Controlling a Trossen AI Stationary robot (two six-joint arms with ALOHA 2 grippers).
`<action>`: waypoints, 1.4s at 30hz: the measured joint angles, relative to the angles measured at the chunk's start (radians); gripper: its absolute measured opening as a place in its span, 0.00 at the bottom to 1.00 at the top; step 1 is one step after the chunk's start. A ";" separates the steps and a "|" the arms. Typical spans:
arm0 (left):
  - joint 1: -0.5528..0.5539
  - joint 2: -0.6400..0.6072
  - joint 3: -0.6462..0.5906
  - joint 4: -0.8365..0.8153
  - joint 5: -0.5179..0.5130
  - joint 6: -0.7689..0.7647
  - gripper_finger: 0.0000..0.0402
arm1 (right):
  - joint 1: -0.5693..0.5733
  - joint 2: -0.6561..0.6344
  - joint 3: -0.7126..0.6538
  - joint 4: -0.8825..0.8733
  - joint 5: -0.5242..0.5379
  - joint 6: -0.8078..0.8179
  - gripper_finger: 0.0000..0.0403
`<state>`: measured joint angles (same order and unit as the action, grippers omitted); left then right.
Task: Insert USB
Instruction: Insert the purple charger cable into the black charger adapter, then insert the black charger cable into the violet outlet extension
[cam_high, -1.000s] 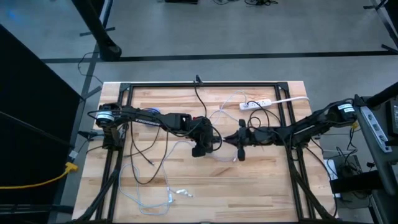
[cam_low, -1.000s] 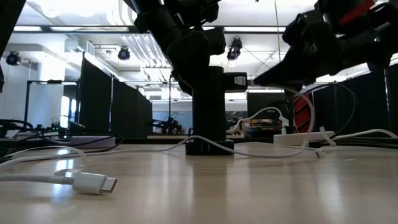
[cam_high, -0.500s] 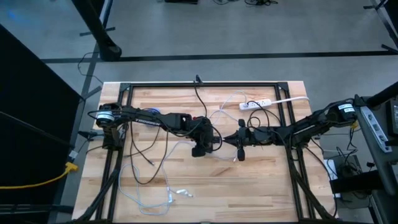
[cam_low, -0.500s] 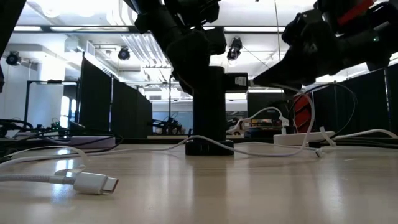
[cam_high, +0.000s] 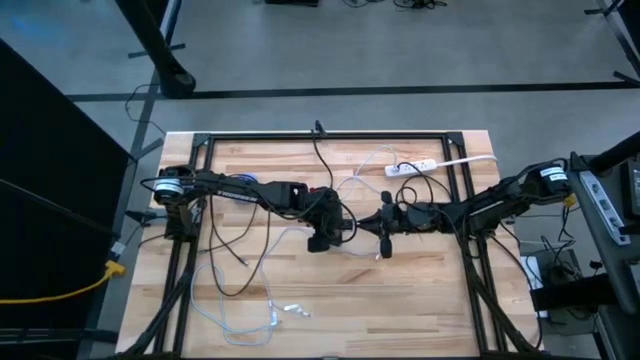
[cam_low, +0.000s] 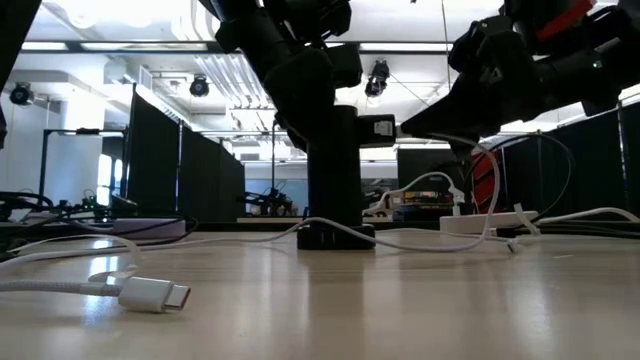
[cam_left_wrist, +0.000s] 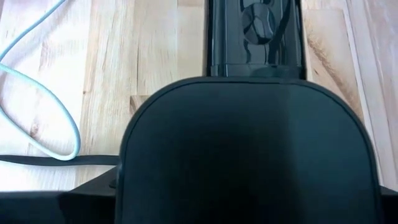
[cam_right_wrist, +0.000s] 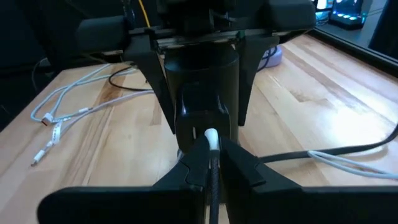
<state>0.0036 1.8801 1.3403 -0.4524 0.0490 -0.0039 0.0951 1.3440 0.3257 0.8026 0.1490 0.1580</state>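
Note:
A black upright block (cam_low: 335, 170) stands on its base in the middle of the table. My left gripper (cam_high: 325, 225) reaches over from the table's left and is shut on the block's top (cam_right_wrist: 202, 93). My right gripper (cam_right_wrist: 211, 155) comes in level from the right, shut on a white USB plug (cam_right_wrist: 211, 135). The plug's tip sits at the block's right face (cam_low: 385, 127); whether it has entered a port I cannot tell. The plug's white cable (cam_right_wrist: 348, 163) trails back onto the table. In the left wrist view the block's rounded top (cam_left_wrist: 245, 155) hides my fingers. My left gripper holds the block's upper part from above, one finger (cam_right_wrist: 152, 74) on each side. The block stays upright with its base (cam_low: 335, 237) on the table. My right gripper pinches the white plug's body (cam_right_wrist: 211, 142) between its two fingertips, level, from the table's right, fingers lying along the cable. The plug is lifted clear and the cable hangs slack (cam_low: 492, 200).
A white power strip (cam_high: 413, 167) lies toward the far right edge. Loose white and black cables loop over the left and near parts of the table (cam_high: 240, 300). A free USB-C plug (cam_low: 150, 295) lies near the front. A black frame (cam_high: 330, 135) borders the table.
My right gripper has edged a little toward the table's left, bringing the white plug closer to the block's right face. The left gripper and the block have kept still.

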 joint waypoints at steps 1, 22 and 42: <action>0.000 0.000 0.000 0.000 0.000 -0.001 0.65 | -0.001 -0.001 0.002 -0.004 0.000 -0.002 0.03; -0.001 0.000 -0.001 -0.011 0.005 -0.004 0.65 | -0.030 0.028 0.024 -0.005 -0.049 0.007 0.03; 0.000 0.000 0.003 -0.015 0.003 -0.012 0.65 | -0.031 -0.635 0.080 -0.716 -0.044 0.052 0.42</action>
<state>0.0031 1.8797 1.3435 -0.4675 0.0520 -0.0159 0.0643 0.7091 0.4058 0.0869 0.1047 0.2096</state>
